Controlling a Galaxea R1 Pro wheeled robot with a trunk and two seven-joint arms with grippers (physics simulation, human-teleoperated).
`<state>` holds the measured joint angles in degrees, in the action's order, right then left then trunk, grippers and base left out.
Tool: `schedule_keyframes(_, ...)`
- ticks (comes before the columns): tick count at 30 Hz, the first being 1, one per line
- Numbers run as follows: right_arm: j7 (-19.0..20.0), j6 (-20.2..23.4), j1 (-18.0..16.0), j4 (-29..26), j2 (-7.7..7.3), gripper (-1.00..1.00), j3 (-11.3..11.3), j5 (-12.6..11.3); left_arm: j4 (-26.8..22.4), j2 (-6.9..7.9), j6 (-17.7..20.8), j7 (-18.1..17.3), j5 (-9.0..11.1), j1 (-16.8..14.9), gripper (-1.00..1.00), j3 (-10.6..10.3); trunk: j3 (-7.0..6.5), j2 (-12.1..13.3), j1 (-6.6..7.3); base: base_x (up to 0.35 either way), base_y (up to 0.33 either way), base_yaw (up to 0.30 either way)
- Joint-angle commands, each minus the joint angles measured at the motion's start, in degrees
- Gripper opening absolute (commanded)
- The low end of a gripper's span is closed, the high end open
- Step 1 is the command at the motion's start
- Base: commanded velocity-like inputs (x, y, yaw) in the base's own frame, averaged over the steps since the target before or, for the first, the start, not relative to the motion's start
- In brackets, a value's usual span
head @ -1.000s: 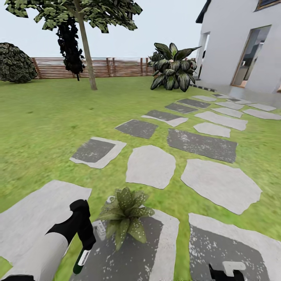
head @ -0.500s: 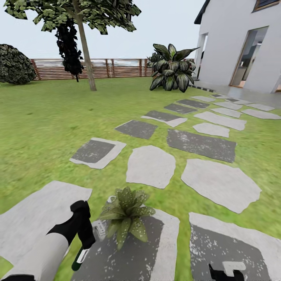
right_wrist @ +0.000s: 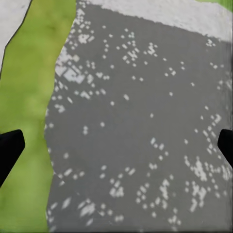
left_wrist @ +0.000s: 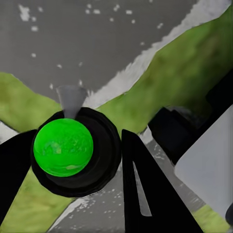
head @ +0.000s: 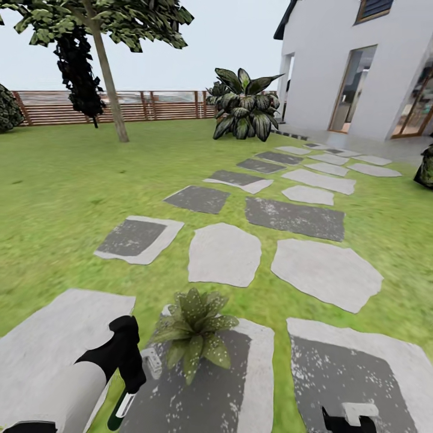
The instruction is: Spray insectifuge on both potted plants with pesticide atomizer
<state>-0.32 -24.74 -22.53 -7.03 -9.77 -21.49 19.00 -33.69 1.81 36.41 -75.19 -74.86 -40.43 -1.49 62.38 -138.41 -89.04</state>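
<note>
Head view looks over a lawn [head: 66, 198] crossed by grey stepping stones [head: 224, 254], with a slat fence [head: 150, 105], a tree [head: 107, 66], a big striped plant [head: 243, 105] and a white house [head: 355, 66] further off. One potted plant [head: 193, 331] stands low in the picture on a dark stone [head: 234, 397], just beside the left gripper [head: 133, 380]. That gripper pinches the atomizer [head: 122, 408], which hangs down from the fingers over the edge between grass and stone, dark green tip lowest. From the left wrist the atomizer [left_wrist: 73, 151] is seen end-on, a bright green disc in a black ring, with a black finger [left_wrist: 145, 194] close on either side. The right gripper [right_wrist: 116, 145] hangs over a speckled dark stone [right_wrist: 145, 121], its fingers [right_wrist: 8, 148] spread wide, nothing between them.
</note>
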Motion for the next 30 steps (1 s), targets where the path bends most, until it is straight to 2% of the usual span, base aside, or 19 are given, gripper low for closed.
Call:
schedule_keyframes(1,0.0,-0.2,-0.1,0.1,0.01,1.0,-0.5,0.6,-0.1,0.0,0.6,-0.4,-0.1,0.0,-1.0,-0.2,0.05,0.0,0.0,0.133,0.004,-0.259)
schedule_keyframes(5,0.0,-0.2,-0.1,0.1,0.01,1.0,-0.5,0.6,-0.3,-0.15,0.6,-0.4,-0.1,0.0,-1.0,-0.2,0.05,0.0,0.0,0.052,0.001,-0.259)
schedule_keyframes(8,0.0,-0.2,-0.1,0.1,0.01,1.0,-0.5,0.6,-0.6,0.3,0.3,-0.4,-0.1,0.0,-1.0,0.1,0.05,0.0,0.0,0.006,0.0,-0.145)
schedule_keyframes(12,0.0,-0.2,-0.1,0.0,0.01,1.0,-0.5,0.6,-0.5,1.5,-0.5,-0.2,0.0,0.0,-1.0,3.3,0.05,0.0,0.0,0.001,0.0,-0.016)
schedule_keyframes(13,0.0,-0.2,-0.1,0.0,0.01,1.0,-0.5,0.6,-0.3,1.83,-1.8,-0.1,-0.1,0.0,-1.0,4.3,0.05,0.0,0.0,0.0,0.0,-0.003)
schedule_keyframes(15,0.0,-0.2,-0.1,0.0,0.01,1.0,-0.5,0.6,-0.2,2.1,-4.1,0.2,-0.1,0.0,-1.0,4.9,0.05,0.0,0.0,0.0,0.0,-0.086)
schedule_keyframes(23,0.0,-0.2,-0.1,0.0,0.01,1.0,-0.5,0.6,-0.5,2.24,-5.1,0.4,-0.1,0.0,-1.0,5.2,0.05,0.0,0.0,-0.015,0.011,-0.271)
schedule_keyframes(30,0.0,-0.2,-0.1,0.0,0.18,1.0,-0.5,0.6,-0.4,1.84,-5.1,0.4,-0.1,0.0,-1.0,5.1,0.05,0.0,0.0,-0.186,0.221,-0.221)
